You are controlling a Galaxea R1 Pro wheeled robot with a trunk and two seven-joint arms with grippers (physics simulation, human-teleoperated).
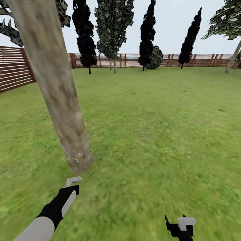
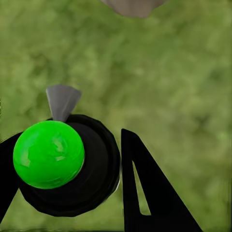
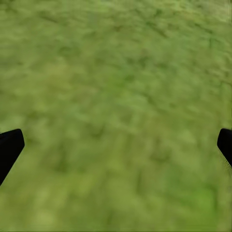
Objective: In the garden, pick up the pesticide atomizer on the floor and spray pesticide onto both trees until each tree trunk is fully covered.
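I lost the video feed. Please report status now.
Left pincer shut on atomizer, nozzle toward trunk base. Right pincer open over grass, empty. Spray specks visible on the lower trunk. Nothing in the way.

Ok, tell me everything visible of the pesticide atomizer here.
In the left wrist view the pesticide atomizer shows end-on: a round black body with a glossy bright green ball on top and a grey, fan-shaped nozzle tip. It sits between the black fingers of the left tool, over blurred grass. Small white spray specks are visible on the lower trunk in the head view.
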